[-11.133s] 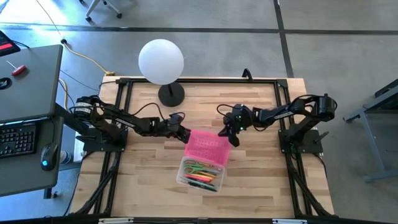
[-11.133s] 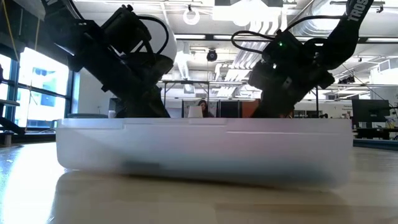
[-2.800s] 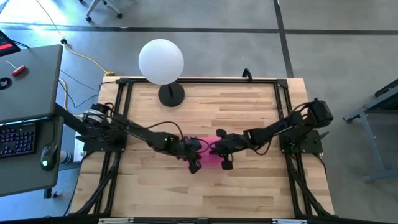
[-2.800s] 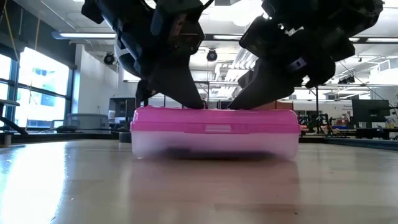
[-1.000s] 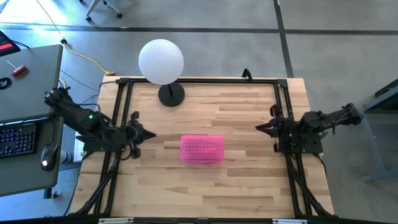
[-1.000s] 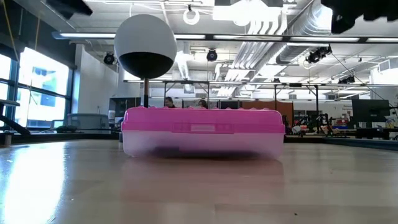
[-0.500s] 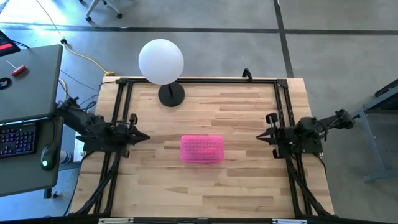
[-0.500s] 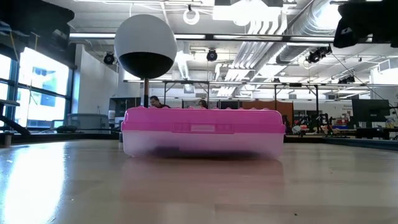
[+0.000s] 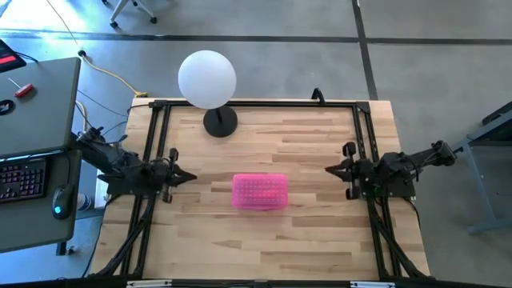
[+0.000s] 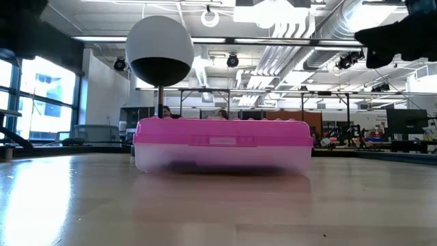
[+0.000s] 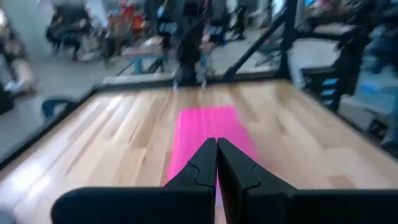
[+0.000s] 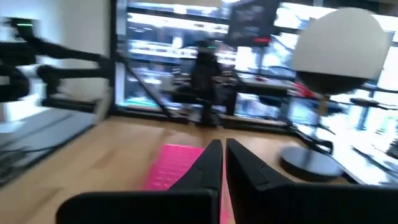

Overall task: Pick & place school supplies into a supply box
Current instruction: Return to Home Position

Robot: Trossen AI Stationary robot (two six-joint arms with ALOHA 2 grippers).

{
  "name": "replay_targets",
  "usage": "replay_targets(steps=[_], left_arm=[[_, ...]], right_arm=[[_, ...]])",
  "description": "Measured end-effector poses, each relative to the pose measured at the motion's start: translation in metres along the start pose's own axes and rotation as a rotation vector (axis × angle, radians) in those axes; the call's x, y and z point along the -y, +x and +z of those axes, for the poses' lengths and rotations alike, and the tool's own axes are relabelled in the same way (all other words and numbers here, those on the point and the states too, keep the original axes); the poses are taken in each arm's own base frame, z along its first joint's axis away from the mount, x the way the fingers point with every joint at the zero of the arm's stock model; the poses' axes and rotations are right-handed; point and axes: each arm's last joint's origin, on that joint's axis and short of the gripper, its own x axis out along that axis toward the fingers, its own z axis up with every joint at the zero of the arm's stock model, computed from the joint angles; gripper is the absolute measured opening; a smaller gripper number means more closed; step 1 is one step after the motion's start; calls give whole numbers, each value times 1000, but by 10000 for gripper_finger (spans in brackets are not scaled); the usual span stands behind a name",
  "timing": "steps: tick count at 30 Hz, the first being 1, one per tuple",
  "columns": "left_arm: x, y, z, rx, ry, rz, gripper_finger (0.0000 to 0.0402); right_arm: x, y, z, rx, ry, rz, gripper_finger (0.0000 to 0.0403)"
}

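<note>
Pale wooden bench (image 9: 320,144), ringed by a black rail frame (image 9: 256,103) and filling the middle of the high view. Beside its left edge, off the bench, a grey desk (image 9: 36,104) with a keyboard (image 9: 22,178) and a mouse (image 9: 62,210).

Left arm (image 9: 120,164) folded low at the bench's left edge, right arm (image 9: 400,166) folded at the right edge, both aimed inward at each other across the wood.

White globe lamp (image 9: 207,78) on a round black base, close to the far edge and left of its middle. Looms above the box in the low view (image 10: 160,41).

Supply box (image 9: 260,192) near the middle of the bench, a little toward the near edge, long sides parallel to that edge. Lies flat with the bright pink lid shut over a cloudy clear lower half (image 10: 223,145) (contents not to be made out through it). Stands well apart from both arms and apart from the lamp.

Left gripper (image 9: 186,177) just inside the left edge, fingers pressed together, holding nothing; points at the pink lid in its own wrist view (image 11: 216,142). Right gripper (image 9: 330,170) just inside the right edge, fingers likewise pressed together with only a hairline between them (image 12: 222,144), also holding nothing.
</note>
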Motion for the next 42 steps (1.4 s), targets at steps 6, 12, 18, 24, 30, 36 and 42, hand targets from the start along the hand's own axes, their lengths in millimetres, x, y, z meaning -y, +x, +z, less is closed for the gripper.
replay_targets(steps=[6,12,18,24,30,36,42], left_arm=[[3,4,-12,-42,-44,8,41],[4,4,-13,-54,-117,-47,41],[5,4,-13,-57,-140,-77,40],[5,4,-13,-57,-140,-77,42],[5,4,-13,-57,-140,-77,40],[5,4,-13,-57,-140,-77,40],[5,4,-13,-58,-140,-77,42]], right_arm=[[2,0,-5,-47,215,-99,0],[2,0,-6,-58,284,-92,0],[2,0,-6,-57,285,-94,0],[2,0,-6,-58,285,-94,0],[2,0,-6,-58,284,-94,0],[2,0,-6,-58,284,-94,0],[2,0,-6,-57,284,-94,0]])
